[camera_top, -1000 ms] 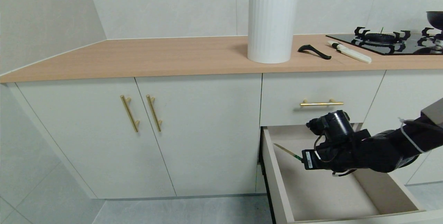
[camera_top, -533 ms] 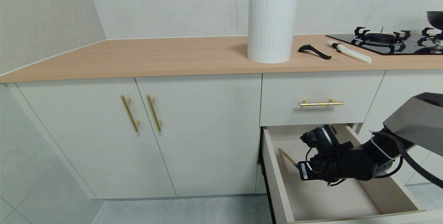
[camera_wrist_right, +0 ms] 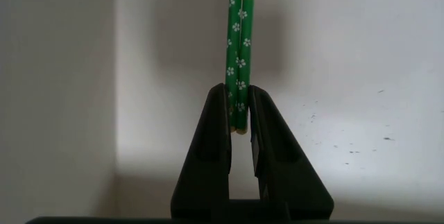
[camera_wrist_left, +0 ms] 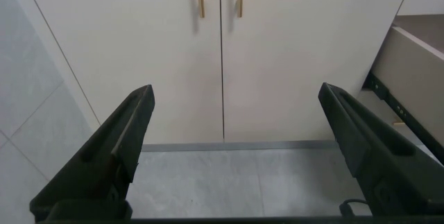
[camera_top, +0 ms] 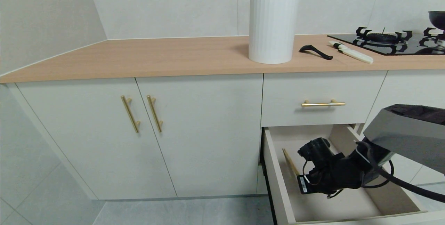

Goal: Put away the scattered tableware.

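Note:
A pair of wooden chopsticks (camera_wrist_right: pixel 241 50) with green flowered ends is pinched at that end between the fingers of my right gripper (camera_wrist_right: pixel 240 98), which is shut on it. In the head view the right gripper (camera_top: pixel 301 179) sits low inside the open drawer (camera_top: pixel 278 186). The chopsticks (camera_top: pixel 289 161) slant toward the drawer's left wall, just above its floor. My left gripper (camera_wrist_left: pixel 234 102) stands open with nothing in it, facing the double cabinet doors (camera_wrist_left: pixel 222 44) above the floor. On the countertop lie a black-handled utensil (camera_top: pixel 315 51) and a white knife (camera_top: pixel 351 51).
A tall white ribbed container (camera_top: pixel 274 26) stands on the wooden countertop (camera_top: pixel 156 56). A gas hob (camera_top: pixel 389 39) is at the far right. The shut upper drawer's gold handle (camera_top: pixel 323 104) is right above the open drawer. The drawer's left wall lies close beside the chopsticks.
My right arm has gone straight down, carrying the chopsticks from about the level of the drawer's rim to deep inside the drawer. Nothing on the countertop has moved.

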